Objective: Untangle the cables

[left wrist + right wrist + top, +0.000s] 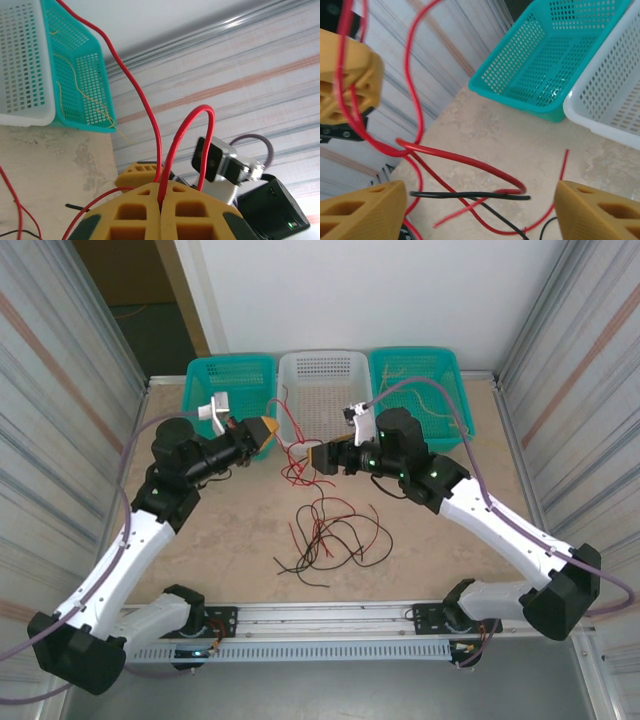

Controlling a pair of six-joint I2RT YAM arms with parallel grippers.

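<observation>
Left gripper (262,430) is up by the front-left corner of the white basket (325,356), its ribbed, foam-like yellow pads (135,215) pressed tight together and pinching a glossy red cable (150,112), which arches out of the seam in a smooth hairpin loop. Right gripper (322,457) hangs just in front of that basket, its blunt wedge-shaped fingers (362,210) spread wide and gripping nothing. The cables (330,535) lie well in front of the basket on the mottled beige, stone-look table (220,530). They're thin round red and black wires in loose overlapping curls, with red strands climbing from the heap towards both grippers. In the right wrist view, a black cable (470,195) crosses a red loop, its far end cut off at the frame's bottom edge. The basket itself is perforated white plastic. To its left is the left teal basket (232,368), same grid pattern, and to its right the right teal basket (415,356) holds pale yellow wires (425,400), faint against the mesh. Which heap strand joins the pinched one, I can't trace.
</observation>
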